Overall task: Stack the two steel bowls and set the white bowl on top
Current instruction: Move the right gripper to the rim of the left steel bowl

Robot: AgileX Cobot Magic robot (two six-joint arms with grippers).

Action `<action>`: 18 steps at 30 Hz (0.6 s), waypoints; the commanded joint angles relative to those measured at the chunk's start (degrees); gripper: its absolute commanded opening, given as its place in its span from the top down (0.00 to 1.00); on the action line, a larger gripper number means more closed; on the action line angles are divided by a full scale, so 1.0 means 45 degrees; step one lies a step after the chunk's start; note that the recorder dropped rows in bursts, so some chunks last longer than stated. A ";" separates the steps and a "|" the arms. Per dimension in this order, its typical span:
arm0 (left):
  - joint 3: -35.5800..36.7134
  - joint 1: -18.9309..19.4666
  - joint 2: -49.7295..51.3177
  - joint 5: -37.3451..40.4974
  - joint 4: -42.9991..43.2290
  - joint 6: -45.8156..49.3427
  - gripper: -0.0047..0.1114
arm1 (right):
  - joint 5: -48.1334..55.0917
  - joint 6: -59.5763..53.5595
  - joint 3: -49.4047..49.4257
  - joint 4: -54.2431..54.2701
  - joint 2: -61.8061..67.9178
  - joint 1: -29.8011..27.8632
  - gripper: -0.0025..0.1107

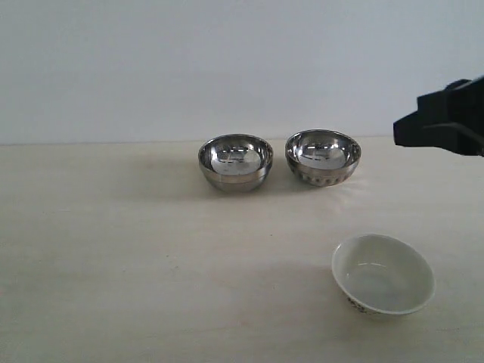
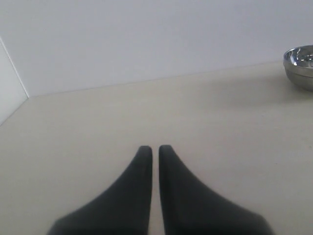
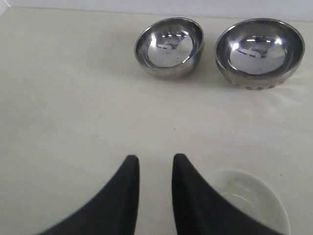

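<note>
Two steel bowls stand side by side at the back of the table: the smooth one [image 1: 235, 162] on the left and the one with a dimpled band [image 1: 323, 157] on the right, not touching. The white bowl [image 1: 383, 274] sits upright nearer the front right. My right gripper [image 3: 155, 157] hovers open and empty, with the white bowl [image 3: 249, 198] beside one finger and the smooth bowl [image 3: 170, 46] and dimpled bowl [image 3: 259, 51] beyond it. In the exterior view only a black part of the right arm [image 1: 446, 117] shows. My left gripper [image 2: 155, 147] is shut and empty, far from a steel bowl [image 2: 301, 66].
The pale wooden tabletop [image 1: 113, 249] stretches wide to the left and front. A plain white wall [image 1: 227, 60] rises behind the bowls. A side wall [image 2: 10, 93] meets the table at the far left corner.
</note>
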 commanded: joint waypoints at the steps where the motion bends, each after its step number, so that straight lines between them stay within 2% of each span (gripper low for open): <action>1: 0.0044 0.0002 -0.0048 -0.0076 -0.0088 -0.0125 0.93 | -0.0646 -0.0131 -0.1209 0.0027 0.1432 0.1364 0.80; 7: 0.0044 0.0002 -0.0048 -0.0076 -0.0088 -0.0125 0.93 | -0.3094 -0.0598 -0.2180 -0.1104 0.4429 0.4310 0.80; 12: 0.0044 0.0002 -0.0048 -0.0076 -0.0088 -0.0125 0.93 | -0.2930 -0.0645 -0.3356 -0.2201 0.6741 0.4476 0.80; 18: 0.0044 0.0002 -0.0048 -0.0076 -0.0088 -0.0125 0.93 | -0.2035 -0.0704 -0.6508 -0.3854 1.0050 0.4476 0.78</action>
